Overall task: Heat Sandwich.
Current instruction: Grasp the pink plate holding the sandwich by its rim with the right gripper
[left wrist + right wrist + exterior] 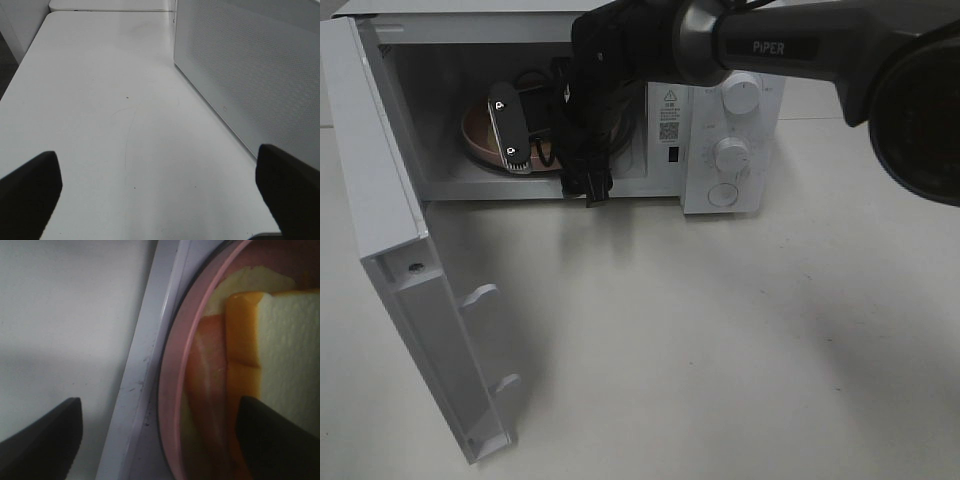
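Resting inside microwave (720, 150): sandwich (280, 350) on plate (172, 390). Right gripper (155, 435) spread at plate rim; left gripper (160, 185) spread, empty. Door (400, 270) unclosed, heating unstarted.

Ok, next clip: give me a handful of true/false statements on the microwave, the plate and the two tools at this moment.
1. The microwave door is shut. False: it hangs wide open.
2. The pink plate sits inside the microwave cavity. True.
3. The sandwich rests on the table in front of the microwave. False: it lies on the plate, inside.
4. The left tool holds nothing, its fingers spread over bare table. True.
5. The right tool is clamped shut on the plate. False: its fingers stand apart, straddling the plate's rim.
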You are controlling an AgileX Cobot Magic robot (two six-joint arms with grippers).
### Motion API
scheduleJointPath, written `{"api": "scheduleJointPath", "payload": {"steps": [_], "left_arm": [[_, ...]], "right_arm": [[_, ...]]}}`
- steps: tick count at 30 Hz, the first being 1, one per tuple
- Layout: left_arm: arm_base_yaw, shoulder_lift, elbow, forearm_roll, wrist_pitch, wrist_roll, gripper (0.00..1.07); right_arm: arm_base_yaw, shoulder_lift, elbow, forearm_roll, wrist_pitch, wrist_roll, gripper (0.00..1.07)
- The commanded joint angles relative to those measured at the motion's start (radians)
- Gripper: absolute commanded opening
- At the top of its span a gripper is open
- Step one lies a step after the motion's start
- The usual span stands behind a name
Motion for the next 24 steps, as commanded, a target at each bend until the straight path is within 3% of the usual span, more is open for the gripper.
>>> {"api": "scheduleJointPath", "payload": {"steps": [1, 13, 24], "left_arm": [[-0.005, -0.016, 0.001, -0.008, -0.013, 0.001, 0.98], [-0.005, -0.016, 0.001, -0.008, -0.013, 0.001, 0.98], [-0.005, -0.016, 0.001, -0.008, -0.013, 0.000, 0.98]], "right_arm": [[0.002, 0.020, -0.034, 0.001, 0.021, 0.009, 0.80], [0.004, 0.103, -0.108, 0.038, 0.024, 0.010, 0.75], [0.002, 0.133, -0.108, 0.084, -0.018, 0.003, 0.75]]}}
